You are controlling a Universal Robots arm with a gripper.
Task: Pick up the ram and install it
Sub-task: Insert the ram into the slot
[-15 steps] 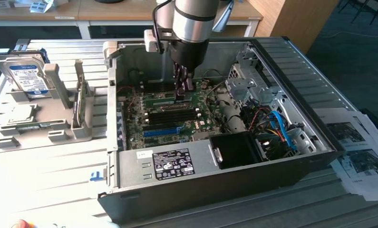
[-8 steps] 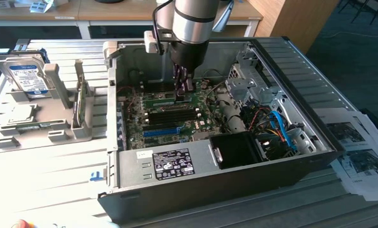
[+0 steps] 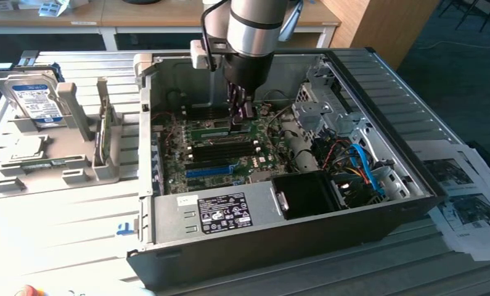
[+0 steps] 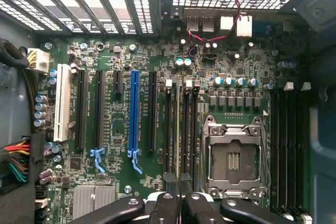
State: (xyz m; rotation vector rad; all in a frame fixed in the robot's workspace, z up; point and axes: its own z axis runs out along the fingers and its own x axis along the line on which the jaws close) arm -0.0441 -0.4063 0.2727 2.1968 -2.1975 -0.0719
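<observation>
1. In the upper centre of the exterior view, the gripper [image 3: 245,118] reaches down into the open case [image 3: 409,142]. It is clenched on the ram [image 3: 210,131], a green strip running from the fingers toward the frame's left.
2. In the wrist view the gripper [image 4: 180,195] sits at bottom centre with its fingers pressed close. The ram [image 4: 180,129] runs up the middle of the frame as a thin line, seen edge-on.
3. That line lies along the black slots [image 4: 169,129], just left of the empty socket [image 4: 233,153]. I judge the stick is held on edge and parallel to them so its contact edge can meet 1 slot squarely.
4. I cannot tell whether the ram touches a slot or hangs above it.
5. The case lies on its side on the counter [image 3: 64,246], board facing up, which gives the arm access from above.
6. At the exterior view's left, a grey rack [image 3: 80,169] props a drive [image 3: 31,98] upright, probably so it can be grasped from above.
</observation>
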